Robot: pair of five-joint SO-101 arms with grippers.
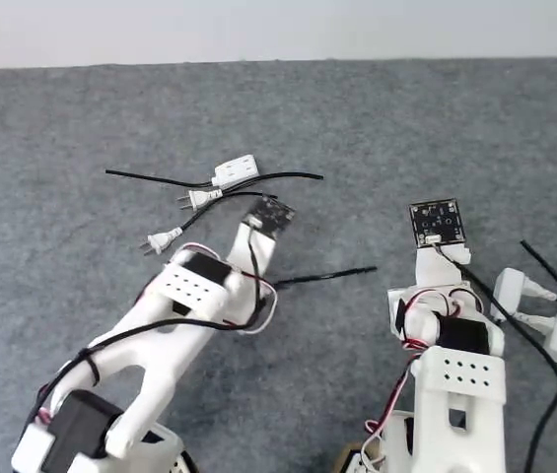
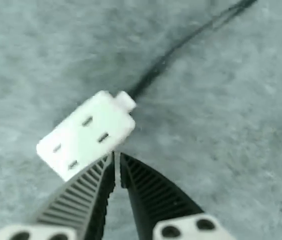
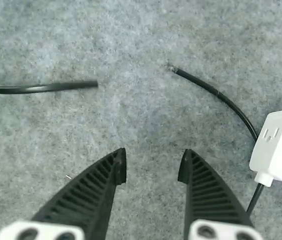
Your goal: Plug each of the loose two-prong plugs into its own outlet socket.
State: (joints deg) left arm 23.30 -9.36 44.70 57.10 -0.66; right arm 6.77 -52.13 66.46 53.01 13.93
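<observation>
Poised at a seemingly light, slide-prone outlet socket [image 2: 83, 135] with left gripper [image 2: 117, 160] jaws almost shut, empty; best pinched across its sides.

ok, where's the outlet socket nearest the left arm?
In the high view, the outlet socket lies left of centre, hidden beneath the left gripper, its black cord running out to the right.

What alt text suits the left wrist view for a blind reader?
A white rectangular plastic outlet block, slots facing up, lies on grey fuzzy table cover, a thin black cord running away from it. The left arm's black ribbed hand, fingers shut, sits at its edge.
</observation>
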